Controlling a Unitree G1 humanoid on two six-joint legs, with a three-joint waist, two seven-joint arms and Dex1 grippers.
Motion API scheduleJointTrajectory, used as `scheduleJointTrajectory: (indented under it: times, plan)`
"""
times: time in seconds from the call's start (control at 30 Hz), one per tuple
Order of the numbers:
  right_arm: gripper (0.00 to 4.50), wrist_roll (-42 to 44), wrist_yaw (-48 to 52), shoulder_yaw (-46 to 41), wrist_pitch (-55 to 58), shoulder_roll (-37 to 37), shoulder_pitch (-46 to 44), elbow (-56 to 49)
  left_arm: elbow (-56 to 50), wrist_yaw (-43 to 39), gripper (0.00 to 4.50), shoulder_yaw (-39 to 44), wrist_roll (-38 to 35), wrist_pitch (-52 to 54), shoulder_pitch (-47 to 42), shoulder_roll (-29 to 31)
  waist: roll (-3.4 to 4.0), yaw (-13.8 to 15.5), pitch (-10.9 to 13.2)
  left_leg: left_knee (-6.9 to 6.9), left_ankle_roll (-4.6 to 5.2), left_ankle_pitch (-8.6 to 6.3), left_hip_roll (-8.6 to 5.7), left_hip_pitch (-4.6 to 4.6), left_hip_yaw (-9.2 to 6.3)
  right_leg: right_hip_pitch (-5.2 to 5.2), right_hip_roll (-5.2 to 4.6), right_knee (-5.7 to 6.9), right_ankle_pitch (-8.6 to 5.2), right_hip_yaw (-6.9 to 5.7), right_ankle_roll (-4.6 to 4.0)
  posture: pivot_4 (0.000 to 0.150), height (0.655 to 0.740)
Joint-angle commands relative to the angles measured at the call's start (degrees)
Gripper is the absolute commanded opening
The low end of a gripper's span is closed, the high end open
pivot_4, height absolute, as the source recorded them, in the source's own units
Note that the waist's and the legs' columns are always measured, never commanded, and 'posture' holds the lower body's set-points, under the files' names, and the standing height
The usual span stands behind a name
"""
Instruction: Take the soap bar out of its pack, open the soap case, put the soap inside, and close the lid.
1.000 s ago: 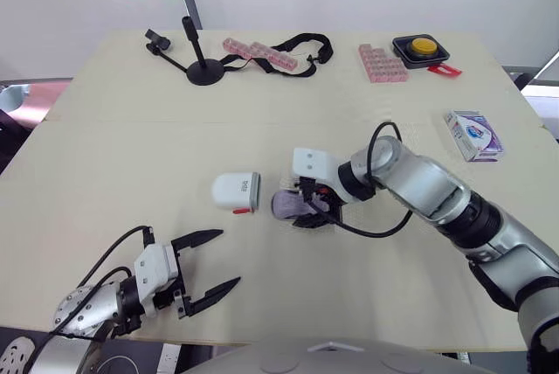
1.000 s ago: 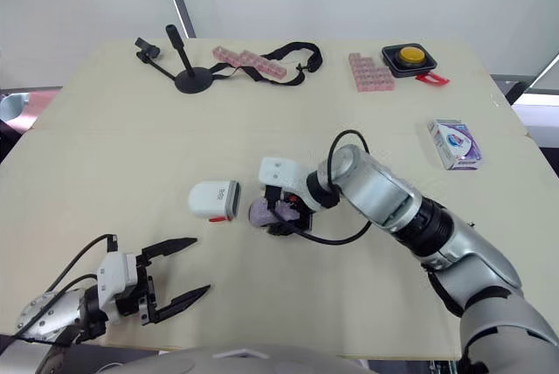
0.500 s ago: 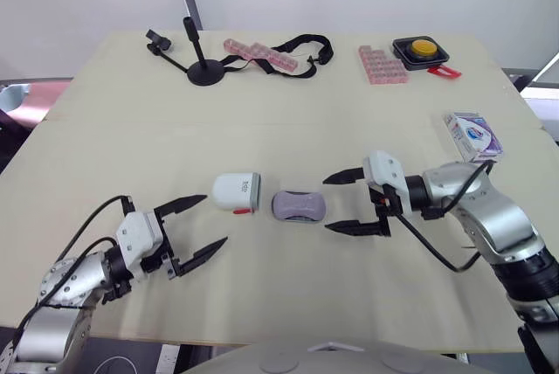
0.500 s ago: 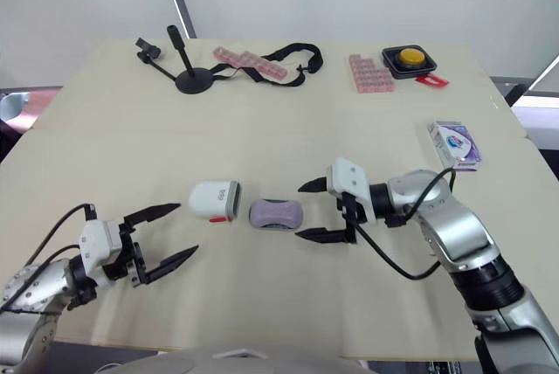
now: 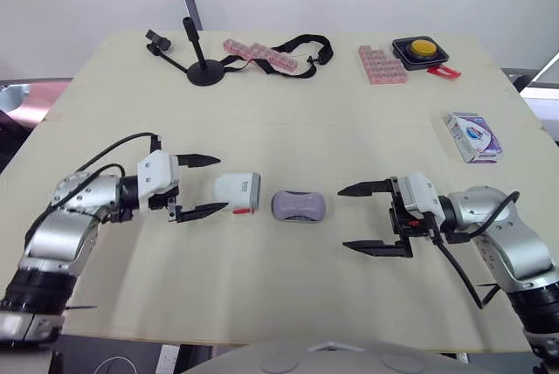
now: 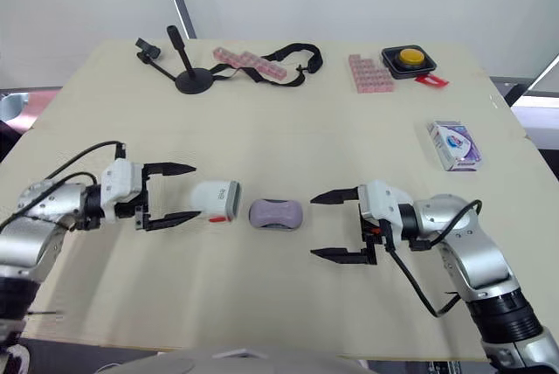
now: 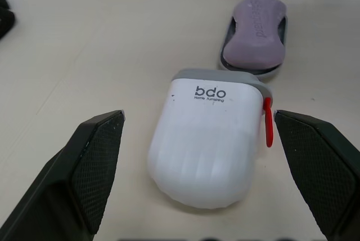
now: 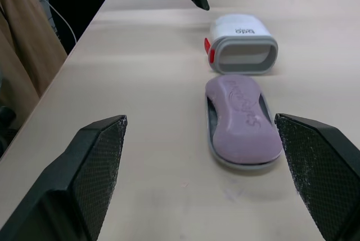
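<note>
A purple soap bar (image 5: 299, 204) lies on a shallow grey tray (image 8: 211, 118) at the table's middle. Just left of it the white soap case cover (image 5: 237, 192) lies on its side, its grey-rimmed mouth facing the soap and a red tab at its edge. My left gripper (image 5: 224, 183) is open, its fingers (image 7: 98, 156) on either side of the cover's closed end without touching it. My right gripper (image 5: 341, 218) is open with nothing in it, a short way right of the soap. The soap pack (image 5: 472, 135), a small printed box, lies at the far right.
Along the far edge stand a black tripod stand (image 5: 203, 68), two pink pill organisers (image 5: 260, 53) (image 5: 382, 64), a black strap (image 5: 301, 45) and a yellow button in a black box (image 5: 421, 48). Open tabletop lies between my grippers and the near edge.
My right gripper let go of the soap and drew back to the right, open. My left gripper moved forward from the near edge to straddle the white cover.
</note>
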Motion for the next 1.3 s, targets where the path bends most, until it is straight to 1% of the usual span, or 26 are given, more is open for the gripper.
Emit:
scheduleJointTrajectory:
  times: [0.03, 0.2, 0.37, 0.57, 0.8, 1.3]
  plan:
    - [4.48, 0.98, 0.13, -0.91, -2.43, -0.03, 1.90, -1.52, 3.64, -4.26, 4.50, -2.34, 1.19, 1.31, -4.54, 0.80, 0.00, 0.03, 0.00, 0.02, 0.01, 0.00, 0.00, -0.01, 0.00, 0.00, 0.00, 0.00, 0.00, 0.00, 0.00, 0.150, 0.7096]
    - [4.48, 0.69, -1.40, -1.24, -2.86, -0.25, 4.01, -2.70, 8.73, -10.81, 4.50, -6.01, 2.64, 1.30, -9.82, 0.59, 0.00, -0.12, 0.00, 0.04, 0.01, -0.01, 0.00, -0.07, 0.00, -0.07, 0.00, 0.04, 0.00, 0.01, 0.00, 0.150, 0.7096]
    - [4.48, 0.32, -2.19, -1.55, -2.80, -1.10, 4.63, -3.12, 11.27, -13.08, 4.50, -7.87, 4.03, 0.23, -12.15, -0.94, 0.00, 0.08, 0.00, 0.05, 0.02, -0.01, 0.00, -0.12, -0.01, -0.06, -0.01, 0.04, 0.00, -0.02, 0.00, 0.150, 0.7096]
    - [4.48, 0.33, -2.89, -1.89, -2.64, -2.30, 5.28, -3.26, 13.36, -11.51, 4.50, -9.36, 7.00, -3.17, -13.23, -3.88, -0.01, 0.14, 0.00, 0.09, 0.06, -0.03, -0.01, -0.15, -0.03, -0.03, -0.03, 0.03, 0.00, -0.05, 0.00, 0.150, 0.7096]
    - [4.48, 0.38, -3.38, -1.53, -2.33, -2.84, 5.10, -3.52, 16.82, -9.03, 4.50, -9.95, 10.53, -7.63, -13.63, -5.56, -0.01, 0.15, 0.00, 0.11, 0.07, -0.04, -0.01, -0.17, -0.06, -0.02, -0.03, 0.03, 0.00, -0.10, 0.00, 0.150, 0.7096]
    - [4.48, 0.37, -2.77, -1.30, -2.36, -3.63, 4.59, -2.37, 17.43, -7.63, 4.50, -9.78, 10.86, -8.92, -12.99, -6.54, -0.01, 0.15, 0.00, 0.17, 0.13, -0.07, 0.00, -0.19, -0.07, -0.01, -0.03, 0.11, 0.00, -0.12, 0.00, 0.150, 0.7096]
